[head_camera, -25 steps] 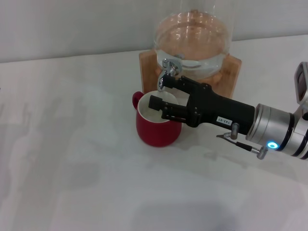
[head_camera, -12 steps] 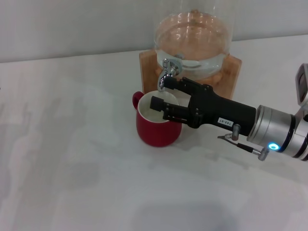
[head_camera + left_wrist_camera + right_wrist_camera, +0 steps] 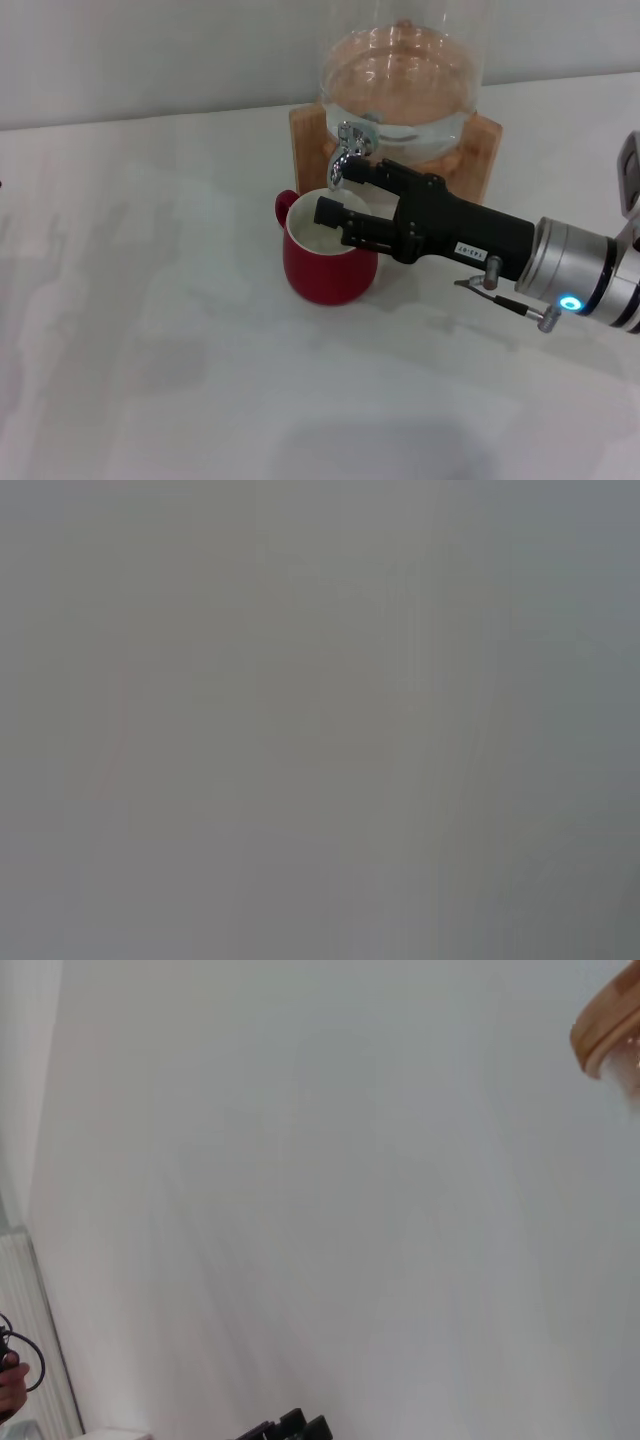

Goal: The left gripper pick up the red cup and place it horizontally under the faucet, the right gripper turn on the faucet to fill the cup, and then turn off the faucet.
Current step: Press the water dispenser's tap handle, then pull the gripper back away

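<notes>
1. the squat dark red ceramic cup stood upright on the white table, directly below the small chrome faucet of the clear glass dispenser.
2. the long black right gripper reached in over the cup's rim, fingers spread apart, holding nothing, upper finger just beside the spout.
3. a low finger might have clipped the rim and shoved the cup off the stream.
4. a missed lever would have meant overflow.
5. the left gripper was out of sight.
</notes>
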`<state>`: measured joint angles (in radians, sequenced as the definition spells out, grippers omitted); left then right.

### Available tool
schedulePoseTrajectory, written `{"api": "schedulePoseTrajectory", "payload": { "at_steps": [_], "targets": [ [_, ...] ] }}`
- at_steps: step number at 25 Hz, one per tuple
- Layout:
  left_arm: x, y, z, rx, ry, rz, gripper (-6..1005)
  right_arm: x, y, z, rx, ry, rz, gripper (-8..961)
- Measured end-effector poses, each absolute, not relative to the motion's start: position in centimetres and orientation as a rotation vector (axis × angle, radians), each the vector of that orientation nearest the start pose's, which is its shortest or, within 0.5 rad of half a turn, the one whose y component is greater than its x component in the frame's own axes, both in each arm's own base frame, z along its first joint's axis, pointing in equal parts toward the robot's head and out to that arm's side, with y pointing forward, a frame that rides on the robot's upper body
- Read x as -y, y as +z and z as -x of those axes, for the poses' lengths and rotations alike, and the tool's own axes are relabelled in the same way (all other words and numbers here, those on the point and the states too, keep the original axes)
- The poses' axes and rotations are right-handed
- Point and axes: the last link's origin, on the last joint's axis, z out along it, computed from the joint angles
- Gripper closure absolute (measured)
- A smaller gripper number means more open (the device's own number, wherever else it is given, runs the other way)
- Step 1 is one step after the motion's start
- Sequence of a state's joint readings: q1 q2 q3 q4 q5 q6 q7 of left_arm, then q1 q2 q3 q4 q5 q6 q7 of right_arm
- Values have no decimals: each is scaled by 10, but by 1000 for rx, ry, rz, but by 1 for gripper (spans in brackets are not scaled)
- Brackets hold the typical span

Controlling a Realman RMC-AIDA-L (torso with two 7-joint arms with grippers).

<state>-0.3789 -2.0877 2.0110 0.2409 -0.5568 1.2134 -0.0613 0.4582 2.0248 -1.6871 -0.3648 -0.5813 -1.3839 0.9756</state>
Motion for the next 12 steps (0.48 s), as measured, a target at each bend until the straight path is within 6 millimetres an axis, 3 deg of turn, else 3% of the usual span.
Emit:
{"api": "schedulePoseTrajectory", "payload": {
  "at_steps": [12],
  "targets": [
    [-327,-6,315,404,-716,1569,398,-320,-39,-231,-588,1265,2358,81]
  ]
}}
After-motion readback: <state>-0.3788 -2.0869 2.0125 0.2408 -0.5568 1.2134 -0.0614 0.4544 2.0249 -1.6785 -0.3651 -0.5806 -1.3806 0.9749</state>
